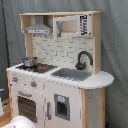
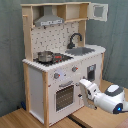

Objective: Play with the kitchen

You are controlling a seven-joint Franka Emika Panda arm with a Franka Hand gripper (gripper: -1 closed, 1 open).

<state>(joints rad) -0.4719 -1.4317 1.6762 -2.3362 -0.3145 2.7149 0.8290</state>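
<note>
Toy kitchen, upright, white panels with light-wood edges.

In both exterior views the kitchen stands tall, with a grey hood at the top beside an upper cabinet whose door hangs open in the second exterior view. A tiled white backsplash runs behind the counter. The black stovetop carries a small metal pot; next to it lie the grey sink and a curved black faucet. Below sit knobs, an oven door with a dark window, and a closed cupboard door.
</note>
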